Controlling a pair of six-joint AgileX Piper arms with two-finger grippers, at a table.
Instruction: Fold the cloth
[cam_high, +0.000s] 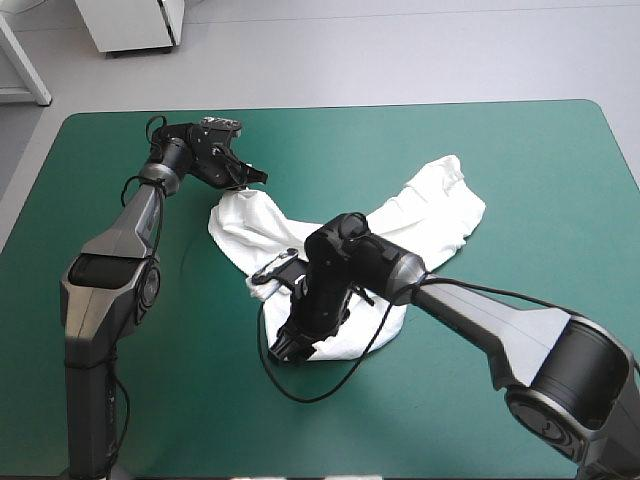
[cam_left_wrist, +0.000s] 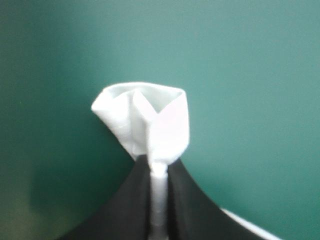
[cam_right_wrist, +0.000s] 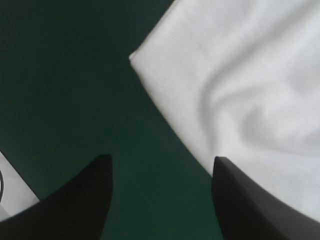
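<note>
The left gripper (cam_high: 250, 181) clamps the ten-o'clock corner of the T-shirt (cam_high: 432, 212), likely to anchor it, while the right gripper (cam_high: 288, 348) hovers spread and empty above its seven-o'clock edge.

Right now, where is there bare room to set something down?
Bare teal-green cover between the T-shirt and the table's right edge, and along the far edge. Crowded mid-table: left claw shut on the T-shirt, right claw open at its near edge.
</note>
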